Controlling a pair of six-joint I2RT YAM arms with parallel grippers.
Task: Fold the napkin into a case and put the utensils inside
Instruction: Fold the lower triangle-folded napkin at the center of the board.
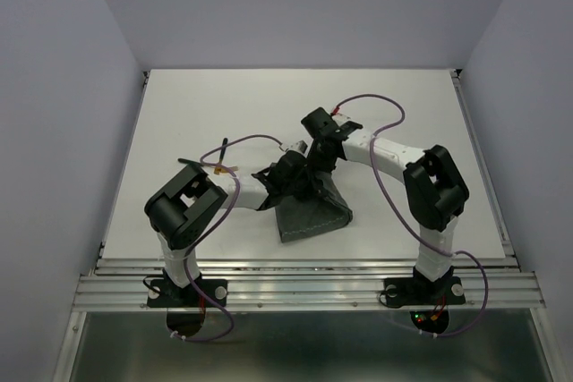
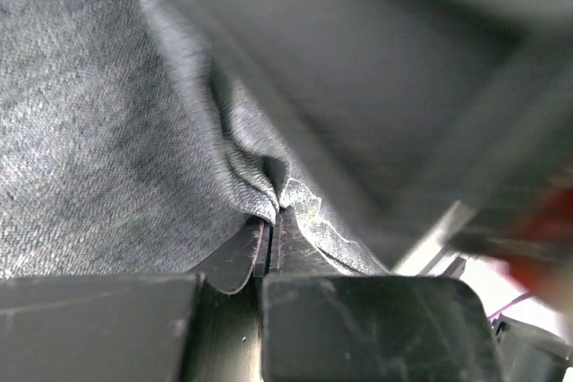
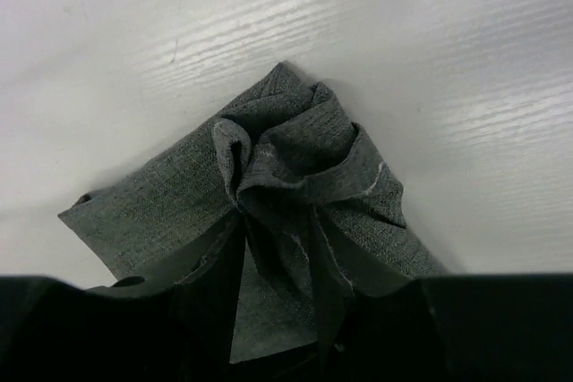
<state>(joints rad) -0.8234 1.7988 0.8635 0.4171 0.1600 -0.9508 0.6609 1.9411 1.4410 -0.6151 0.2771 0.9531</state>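
The dark grey-green napkin [image 1: 313, 214] lies partly folded and bunched in the middle of the white table [image 1: 224, 105]. Both grippers meet at its far end. In the left wrist view my left gripper [image 2: 271, 219] is shut on a raised fold of the napkin [image 2: 89, 131]. My left gripper [image 1: 297, 187] comes at the cloth from the left. In the right wrist view my right gripper [image 3: 273, 225] has its fingers parted, with a gathered knot of napkin [image 3: 170, 194] standing loosely between their tips. My right gripper [image 1: 317, 170] reaches in from the far right. The utensils lie at the left, partly hidden by the left arm.
Purple cables [image 1: 385, 114] loop over the table beside each arm. The left arm's elbow [image 1: 183, 203] and the right arm's elbow [image 1: 436, 185] stand at the near side. Grey walls close in the table on three sides.
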